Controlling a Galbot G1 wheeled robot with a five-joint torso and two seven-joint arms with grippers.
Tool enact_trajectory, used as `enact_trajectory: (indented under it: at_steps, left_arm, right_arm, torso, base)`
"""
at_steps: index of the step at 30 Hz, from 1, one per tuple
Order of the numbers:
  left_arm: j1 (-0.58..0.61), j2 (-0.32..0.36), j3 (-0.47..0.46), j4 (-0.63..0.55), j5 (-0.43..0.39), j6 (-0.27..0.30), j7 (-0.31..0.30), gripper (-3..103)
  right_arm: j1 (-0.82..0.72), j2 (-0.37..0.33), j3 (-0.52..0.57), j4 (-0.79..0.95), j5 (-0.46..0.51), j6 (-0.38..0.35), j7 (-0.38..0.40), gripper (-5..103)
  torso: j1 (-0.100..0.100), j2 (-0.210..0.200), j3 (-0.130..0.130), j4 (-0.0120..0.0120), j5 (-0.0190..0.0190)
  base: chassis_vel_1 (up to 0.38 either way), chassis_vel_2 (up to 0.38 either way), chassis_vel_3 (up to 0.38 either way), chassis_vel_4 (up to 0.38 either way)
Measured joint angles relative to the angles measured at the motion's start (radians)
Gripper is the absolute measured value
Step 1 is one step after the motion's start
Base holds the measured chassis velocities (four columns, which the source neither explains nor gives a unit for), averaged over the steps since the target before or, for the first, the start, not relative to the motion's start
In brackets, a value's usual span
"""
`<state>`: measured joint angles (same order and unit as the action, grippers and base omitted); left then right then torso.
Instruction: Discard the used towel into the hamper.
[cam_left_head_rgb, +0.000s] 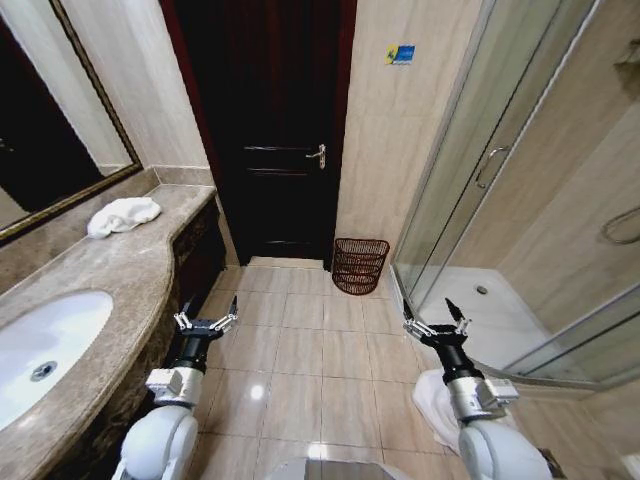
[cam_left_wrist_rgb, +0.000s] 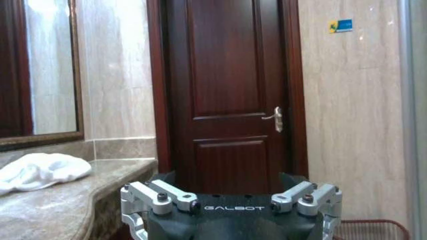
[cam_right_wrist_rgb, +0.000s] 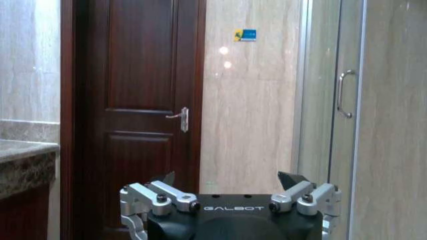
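Note:
The used towel is a crumpled white heap at the far end of the marble counter, below the mirror; the left wrist view has the towel on the counter too. The hamper, a red-brown wire basket, stands on the floor against the wall between door and shower; its rim shows low in the left wrist view. My left gripper hangs open beside the counter's front, well short of the towel. My right gripper is open over the floor, empty.
A white sink is set in the near counter. A dark wooden door stands closed ahead. The glass shower enclosure bounds the right side. A white cloth lies on the tiled floor by my right arm.

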<state>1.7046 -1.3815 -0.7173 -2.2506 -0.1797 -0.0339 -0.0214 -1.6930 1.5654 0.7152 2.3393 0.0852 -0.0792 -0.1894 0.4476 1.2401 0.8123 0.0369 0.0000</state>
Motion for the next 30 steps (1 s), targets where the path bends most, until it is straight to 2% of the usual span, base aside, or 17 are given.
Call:
enact_trajectory:
  at_steps: [2, 7, 30]
  left_arm:
    - [-0.004, -0.005, 0.007, -0.004, 0.01, 0.017, -0.024, 100]
    - [-0.005, -0.007, 0.01, -0.01, 0.018, 0.03, -0.04, 100]
    - [-0.001, 0.001, 0.012, -0.002, 0.014, 0.033, -0.032, 100]
  right_arm:
    - [-0.001, 0.001, 0.0, -0.005, 0.003, 0.002, -0.001, 100]
    - [-0.002, 0.003, 0.0, -0.006, 0.007, 0.005, -0.001, 100]
    - [-0.007, 0.007, -0.001, -0.008, 0.006, 0.008, -0.006, 100]
  torso:
    - [0.0, 0.0, 0.0, 0.0, 0.0]
    - [0.0, 0.0, 0.0, 0.0, 0.0]
    - [0.0, 0.0, 0.0, 0.0, 0.0]
  base:
    - [0.0, 0.0, 0.0, 0.0]
    - [0.0, 0.0, 0.0, 0.0]
    - [-0.007, 0.009, 0.008, -0.007]
